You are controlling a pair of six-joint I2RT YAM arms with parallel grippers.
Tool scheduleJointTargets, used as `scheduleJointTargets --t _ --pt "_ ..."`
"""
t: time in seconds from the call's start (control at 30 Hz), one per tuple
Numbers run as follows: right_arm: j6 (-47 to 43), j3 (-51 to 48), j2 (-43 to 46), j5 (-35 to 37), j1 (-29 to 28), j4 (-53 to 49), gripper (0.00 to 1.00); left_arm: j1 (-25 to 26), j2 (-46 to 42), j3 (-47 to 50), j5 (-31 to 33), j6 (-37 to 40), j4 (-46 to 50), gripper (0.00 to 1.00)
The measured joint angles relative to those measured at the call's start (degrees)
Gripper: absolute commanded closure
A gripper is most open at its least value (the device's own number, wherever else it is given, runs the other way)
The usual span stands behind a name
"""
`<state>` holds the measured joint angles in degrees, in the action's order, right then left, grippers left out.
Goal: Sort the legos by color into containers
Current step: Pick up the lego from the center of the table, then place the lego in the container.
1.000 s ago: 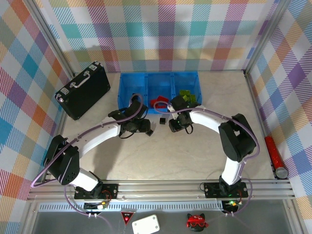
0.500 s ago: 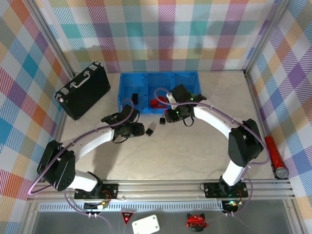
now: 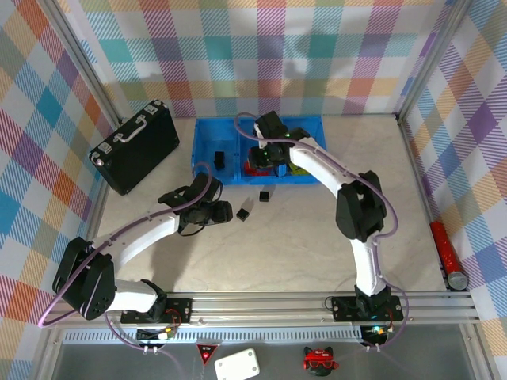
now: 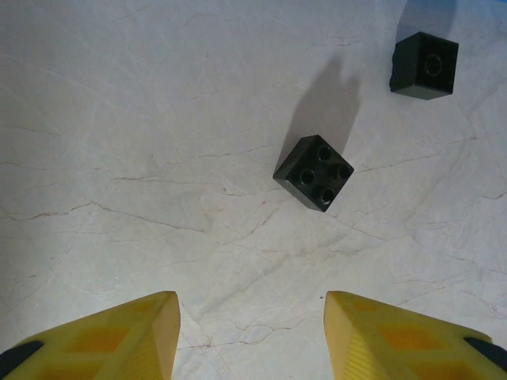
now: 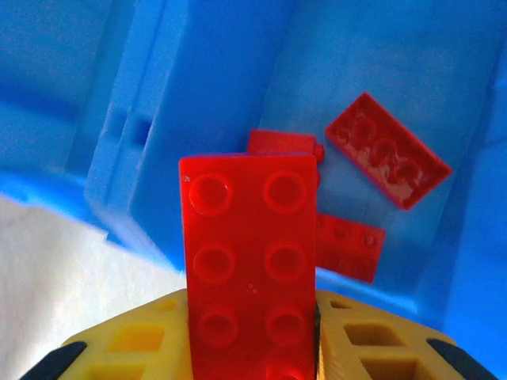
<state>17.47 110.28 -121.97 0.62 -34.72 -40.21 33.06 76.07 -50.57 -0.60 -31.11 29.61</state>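
1. Right claw [image 5: 252, 336]: clamped on the long sides of a red brick [image 5: 249, 253]. It is held above the near wall of the blue tray [image 5: 150, 150], at the compartment containing other red bricks [image 5: 388, 162].
2. Left claw [image 4: 249, 332]: jaws apart and empty, to the left of a black brick [image 4: 314, 172] on the table [image 4: 119, 158]. A second black brick [image 4: 424, 65] lies near.
3. Handling: the bricks are probably light, rigid and smooth. Grip the flat opposite sides, not the studs.
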Motion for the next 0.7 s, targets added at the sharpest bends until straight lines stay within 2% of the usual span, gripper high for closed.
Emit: scheduleJointTargets --t 0.4,0.7 --pt "3.5 19.7 -17.0 1.7 1.0 -3.0 0.66 -0.1 -3.0 0.7 0.2 -0.3 0.3 0.49" --pt "4.4 24.8 -23.1 1.8 1.9 -3.7 0.65 -0.2 -3.9 0.7 1.3 -0.4 1.9 0.49"
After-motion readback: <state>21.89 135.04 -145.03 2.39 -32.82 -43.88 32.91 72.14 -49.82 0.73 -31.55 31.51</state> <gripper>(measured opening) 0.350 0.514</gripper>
